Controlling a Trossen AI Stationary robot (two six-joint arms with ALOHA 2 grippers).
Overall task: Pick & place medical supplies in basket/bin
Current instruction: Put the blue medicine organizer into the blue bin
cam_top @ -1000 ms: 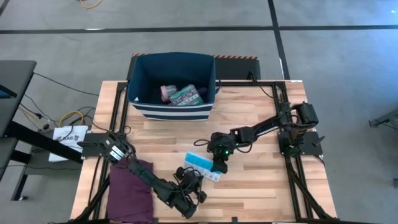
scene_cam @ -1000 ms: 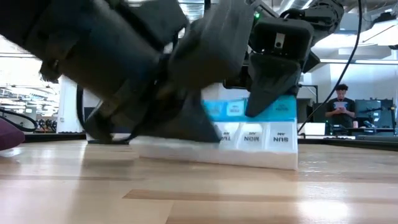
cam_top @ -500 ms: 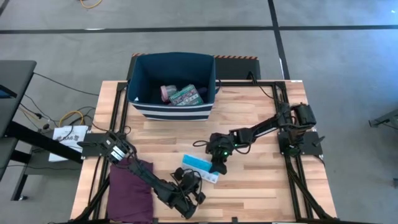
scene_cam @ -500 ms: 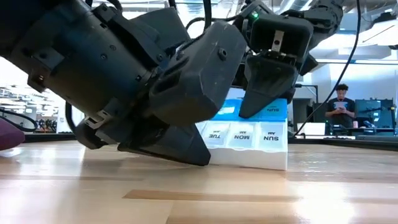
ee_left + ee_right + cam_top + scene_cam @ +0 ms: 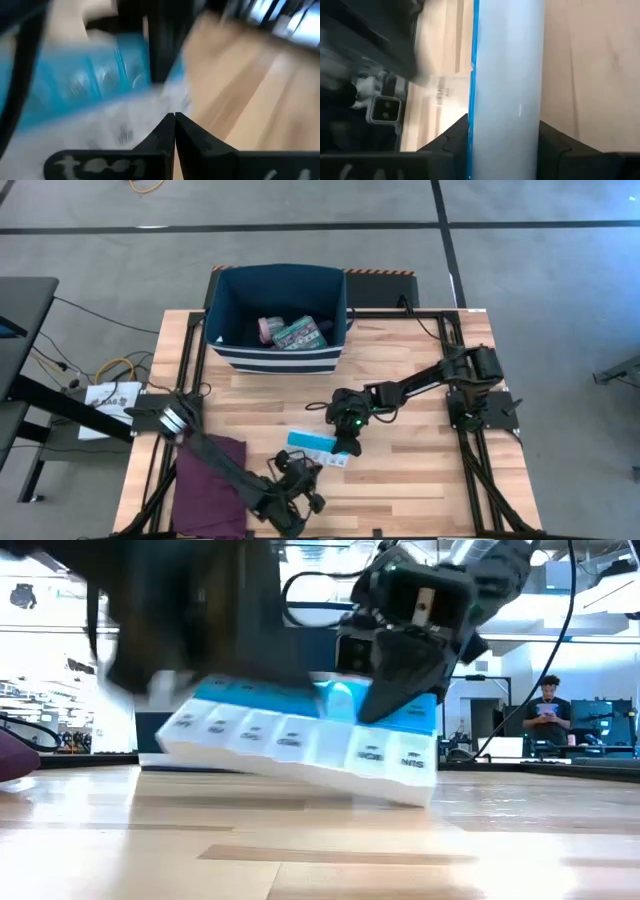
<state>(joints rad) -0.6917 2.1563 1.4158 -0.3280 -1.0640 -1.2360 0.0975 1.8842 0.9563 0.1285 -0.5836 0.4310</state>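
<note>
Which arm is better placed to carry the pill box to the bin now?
The right arm, probably. Its pincer is shut on the pill box, which is tilted off the table. The left pincer is shut and holds nothing, at the table's near edge, farther from the bin.

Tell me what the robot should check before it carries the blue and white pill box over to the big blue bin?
1. Right gripper shut on the pill box: ok, fingers on both sides in the right wrist view.
2. Pill box off the table: partly; one end raised in the low view.
3. Left gripper clear of the box: cannot tell.
4. Room in the bin: ok.
5. Path to the bin free: ok.
</note>
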